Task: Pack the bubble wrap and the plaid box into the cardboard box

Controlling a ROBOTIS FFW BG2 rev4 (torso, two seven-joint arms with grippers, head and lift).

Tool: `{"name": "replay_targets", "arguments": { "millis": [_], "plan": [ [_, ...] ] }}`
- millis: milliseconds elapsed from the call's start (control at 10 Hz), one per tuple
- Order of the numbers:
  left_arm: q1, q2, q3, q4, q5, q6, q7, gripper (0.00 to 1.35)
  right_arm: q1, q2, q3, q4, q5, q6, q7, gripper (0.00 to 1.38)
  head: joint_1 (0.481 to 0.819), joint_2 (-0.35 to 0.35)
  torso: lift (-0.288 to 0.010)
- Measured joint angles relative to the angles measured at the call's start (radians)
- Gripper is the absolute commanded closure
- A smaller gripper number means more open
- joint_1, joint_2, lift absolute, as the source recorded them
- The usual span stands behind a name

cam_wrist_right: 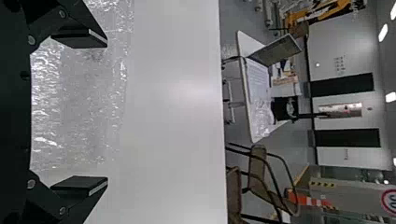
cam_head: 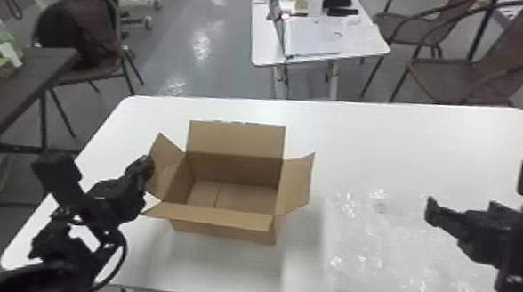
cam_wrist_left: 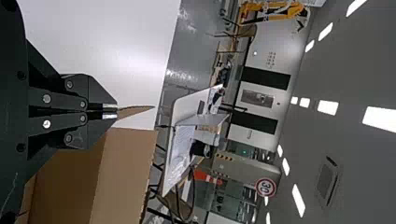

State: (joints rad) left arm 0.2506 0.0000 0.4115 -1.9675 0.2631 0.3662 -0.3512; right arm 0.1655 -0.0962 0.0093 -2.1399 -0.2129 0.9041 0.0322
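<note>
The cardboard box (cam_head: 228, 219) stands upright on the white table with its flaps spread and its inside bare. At its left flap is my left gripper (cam_head: 143, 169); in the left wrist view, the left gripper (cam_wrist_left: 116, 111) is shut on the edge of that brown flap (cam_wrist_left: 134, 111). To the right of the box, the clear bubble wrap (cam_head: 382, 246) lies flat on the table. Over its right part is my right gripper (cam_head: 461, 208), apart from the box. In the right wrist view, the right gripper (cam_wrist_right: 106, 112) has its fingers wide open, with the bubble wrap (cam_wrist_right: 84, 107) below them.
The white table (cam_head: 408, 137) carries the box and wrap. Beyond its far edge stand a second white table (cam_head: 367, 42) and brown chairs (cam_head: 462, 78). A dark table (cam_head: 35, 65) with a green bottle (cam_head: 4, 36) is at the far left, near another chair (cam_head: 82, 31).
</note>
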Motion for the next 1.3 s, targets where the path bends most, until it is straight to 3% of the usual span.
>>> {"name": "replay_targets", "arguments": {
  "millis": [100,300,600,800,1100,1200,1300],
  "plan": [
    [0.0,0.0,-0.001,0.001,0.0,-0.002,0.0,1.2,-0.01,-0.011,-0.015,0.032,-0.068,0.036,-0.009,0.24,0.695,0.192,-0.121],
    [-0.001,0.0,-0.005,0.005,0.004,-0.002,0.0,1.2,-0.038,-0.001,-0.033,0.053,-0.13,0.148,-0.045,0.24,0.695,0.194,-0.121],
    [-0.003,0.0,-0.011,0.007,0.0,-0.004,0.0,1.2,-0.107,0.009,-0.042,0.076,-0.178,0.304,-0.132,0.24,0.695,0.19,-0.121],
    [-0.005,0.0,-0.018,0.009,-0.008,-0.005,0.0,1.2,-0.194,0.009,-0.045,0.117,-0.205,0.421,-0.151,0.26,0.695,0.188,-0.121],
    [-0.005,0.0,-0.023,0.013,-0.016,-0.012,0.0,1.2,-0.264,-0.02,-0.066,0.25,-0.368,0.467,-0.173,0.28,0.695,0.202,-0.121],
    [-0.005,0.0,-0.023,0.014,-0.016,-0.015,0.0,1.2,-0.265,-0.028,-0.069,0.27,-0.402,0.465,-0.204,0.28,0.695,0.202,-0.121],
    [-0.005,0.0,-0.022,0.015,-0.017,-0.018,0.0,1.2,-0.265,-0.029,-0.074,0.285,-0.451,0.467,-0.285,0.29,0.695,0.196,-0.121]
  ]
}}
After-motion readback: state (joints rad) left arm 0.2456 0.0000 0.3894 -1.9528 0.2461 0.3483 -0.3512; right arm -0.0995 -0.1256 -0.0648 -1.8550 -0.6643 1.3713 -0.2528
